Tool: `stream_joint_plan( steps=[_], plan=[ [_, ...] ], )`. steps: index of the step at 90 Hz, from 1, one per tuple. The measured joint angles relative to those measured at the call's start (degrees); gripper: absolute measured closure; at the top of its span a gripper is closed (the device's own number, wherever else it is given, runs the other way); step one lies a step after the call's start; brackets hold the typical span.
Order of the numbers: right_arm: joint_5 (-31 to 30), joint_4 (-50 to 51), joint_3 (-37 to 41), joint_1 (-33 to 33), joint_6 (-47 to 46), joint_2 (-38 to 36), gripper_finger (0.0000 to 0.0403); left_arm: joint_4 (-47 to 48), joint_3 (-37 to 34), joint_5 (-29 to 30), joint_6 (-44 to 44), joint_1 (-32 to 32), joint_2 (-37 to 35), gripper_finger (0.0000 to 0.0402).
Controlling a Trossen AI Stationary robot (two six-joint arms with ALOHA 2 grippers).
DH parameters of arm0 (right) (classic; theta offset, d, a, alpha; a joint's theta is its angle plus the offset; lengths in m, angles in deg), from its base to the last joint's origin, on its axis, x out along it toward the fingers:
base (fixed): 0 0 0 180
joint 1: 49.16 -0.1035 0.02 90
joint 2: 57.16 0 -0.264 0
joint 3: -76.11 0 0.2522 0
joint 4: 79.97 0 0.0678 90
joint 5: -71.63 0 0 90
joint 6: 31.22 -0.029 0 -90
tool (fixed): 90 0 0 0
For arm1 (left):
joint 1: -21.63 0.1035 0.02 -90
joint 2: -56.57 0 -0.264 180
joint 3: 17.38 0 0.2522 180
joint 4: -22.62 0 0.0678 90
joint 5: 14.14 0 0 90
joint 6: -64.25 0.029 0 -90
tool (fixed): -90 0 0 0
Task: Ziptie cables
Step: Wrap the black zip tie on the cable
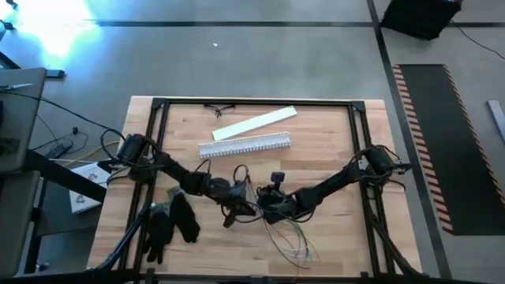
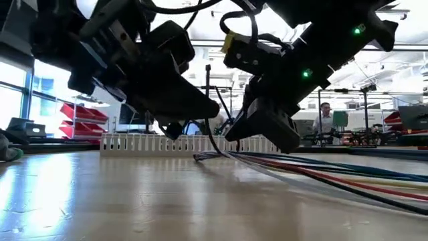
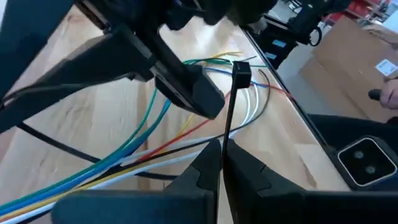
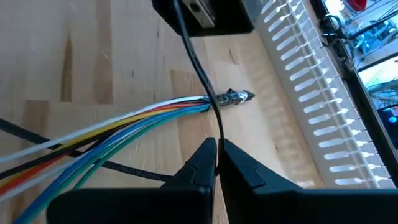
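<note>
Near the middle of the wooden table (image 1: 331, 237), the cables (image 4: 112, 134) lie flat as a loose bundle of thin coloured wires: green, blue, yellow, orange, white and black. At one end the strands draw together into a tight neck beside a small metal tip; toward the table's front edge they fan apart. A black zip tie (image 4: 208, 93) crosses over this neck, and its square head shows in the left wrist view, raised above the wires.

Left gripper (image 3: 222, 152): fingers pressed together on the zip tie's strap, just above the bundle. Right gripper (image 4: 217, 155): fingers likewise closed on the same thin black strap, directly beside the neck of the cables. In the overhead view both grippers meet at the table's centre, almost touching, with each arm reaching inward from its own side.

Behind the bundle, a long white slotted channel (image 1: 245, 145) lies across the table, with a flat white strip (image 1: 254, 124) just beyond it. A pair of black gloves (image 1: 170, 225) rests near the left front corner. What may be safety glasses (image 1: 218, 110) sits at the far edge, too small to identify with certainty. A person (image 2: 326, 117) stands in the room behind.
</note>
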Motion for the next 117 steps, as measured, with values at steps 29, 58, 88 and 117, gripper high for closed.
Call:
stream_joint_plan(
  steps=[29,58,88,117],
  plan=[
    [-2.82,-2.49,0.00,-0.82,4.03,0.00,0.0403,-0.12,0.00,-4.33,-3.08,1.56,0.00,0.0402],
    [-3.15,-4.03,0.00,-0.86,7.06,0.00,0.0403,-0.87,0.02,-5.83,-4.88,1.88,0.00,0.0402],
    [-4.42,-6.24,0.00,-1.46,10.07,0.00,0.0403,-0.76,0.04,-5.97,-4.96,1.85,0.00,0.0402],
    [-6.42,-6.73,0.00,-1.52,12.67,0.00,0.0403,-0.70,0.04,-5.95,-4.98,1.85,0.00,0.0402]
  ],
)
